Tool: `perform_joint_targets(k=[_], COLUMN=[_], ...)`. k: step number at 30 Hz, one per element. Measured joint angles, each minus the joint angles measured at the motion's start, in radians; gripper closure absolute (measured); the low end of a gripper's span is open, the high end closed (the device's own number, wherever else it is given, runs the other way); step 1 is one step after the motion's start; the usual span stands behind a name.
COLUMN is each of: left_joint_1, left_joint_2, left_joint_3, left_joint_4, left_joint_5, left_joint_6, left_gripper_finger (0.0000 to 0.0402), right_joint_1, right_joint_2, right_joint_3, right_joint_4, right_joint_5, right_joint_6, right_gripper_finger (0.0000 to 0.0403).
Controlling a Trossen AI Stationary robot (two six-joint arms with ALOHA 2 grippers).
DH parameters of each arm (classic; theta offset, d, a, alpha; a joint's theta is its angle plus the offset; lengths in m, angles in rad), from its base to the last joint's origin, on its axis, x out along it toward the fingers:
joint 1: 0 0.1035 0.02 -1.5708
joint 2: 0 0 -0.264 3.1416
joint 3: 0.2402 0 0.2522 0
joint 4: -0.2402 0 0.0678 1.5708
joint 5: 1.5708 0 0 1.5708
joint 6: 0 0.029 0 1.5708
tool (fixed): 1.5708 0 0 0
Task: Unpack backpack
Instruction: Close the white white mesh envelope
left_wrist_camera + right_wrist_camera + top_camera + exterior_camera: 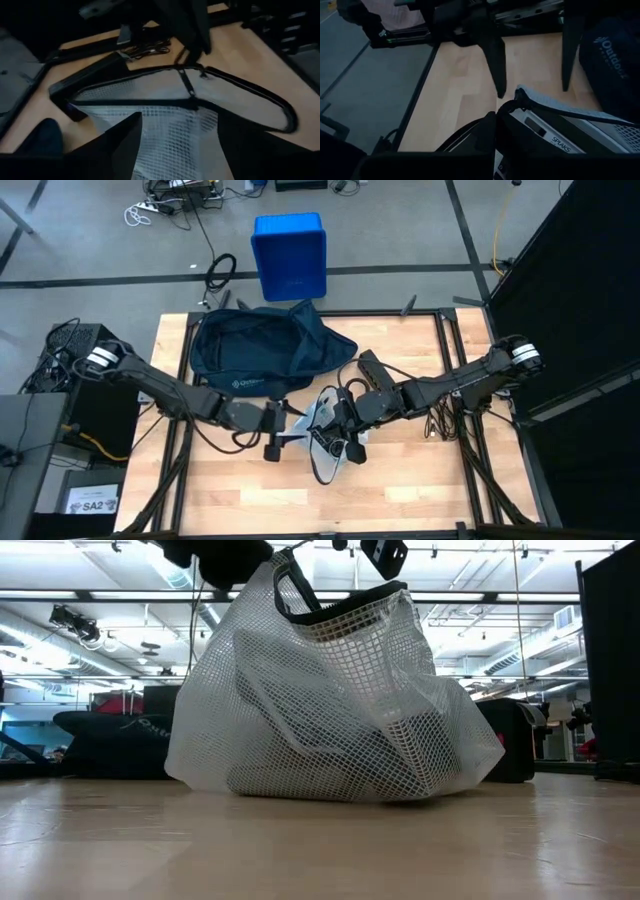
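Nearest the low camera, a white see-through mesh pouch with black trim (335, 700) stands slumped on the light wooden table (320, 850), its base spread wide on the boards and its black-edged mouth pulled up toward the arms above it. Flat pale items show dimly through the mesh; what they are cannot be told.

From above, the pouch (325, 420) sits in the middle of the table (420, 480) with both grippers at it. The left gripper (283, 425) comes in from the left, and its wrist camera looks down between two dark fingers (117, 145) that stand spread apart over the mesh, with the black rim of the pouch (240, 97) running beyond them. The fingers are parted and close on nothing visible.

The right gripper (345, 415) reaches in from the right side. In its own wrist view its fingers (485, 135) are pressed together at the pouch's black-trimmed edge (530, 102), pinching the rim. The other arm's two dark fingers hang over the bare wood just beyond.

Farther back, the large soft dark navy fabric backpack (255, 350) lies flattened and open across the far left part of the table, its white logo lettering facing up, just beside the pouch but behind both grippers. Beyond the table's far edge, a bright blue rigid plastic bin (289, 255) stands on the grey floor.
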Motion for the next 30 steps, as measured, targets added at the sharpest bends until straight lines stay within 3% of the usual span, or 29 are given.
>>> perform_joint_targets(k=[6, 12, 15, 21, 25, 30], left_joint_1=[-0.003, -0.003, -0.003, -0.003, -0.003, -0.003], left_joint_2=[0.049, 0.080, 0.081, 0.081, 0.080, 0.059], left_joint_3=[0.037, 0.043, 0.043, 0.043, 0.043, 0.042], left_joint_4=[0.000, -0.004, -0.003, 0.028, 0.053, 0.049], left_joint_5=[-0.042, -0.041, -0.041, -0.040, -0.039, -0.056], left_joint_6=[0.006, 0.008, 0.009, 0.043, 0.071, 0.079], left_gripper_finger=[0.0182, 0.0222, 0.0265, 0.0387, 0.0399, 0.0401], right_joint_1=[0.000, 0.000, 0.000, 0.000, 0.000, 0.002], right_joint_2=[0.000, 0.000, 0.000, 0.000, 0.000, 0.000], right_joint_3=[0.000, 0.000, 0.000, 0.000, 0.000, 0.000], right_joint_4=[0.000, 0.000, 0.000, -0.001, -0.008, -0.046], right_joint_5=[0.001, 0.001, 0.001, 0.001, -0.010, -0.098], right_joint_6=[0.000, 0.000, 0.000, 0.003, 0.017, 0.073], right_gripper_finger=[0.0403, 0.0403, 0.0403, 0.0403, 0.0403, 0.0403])
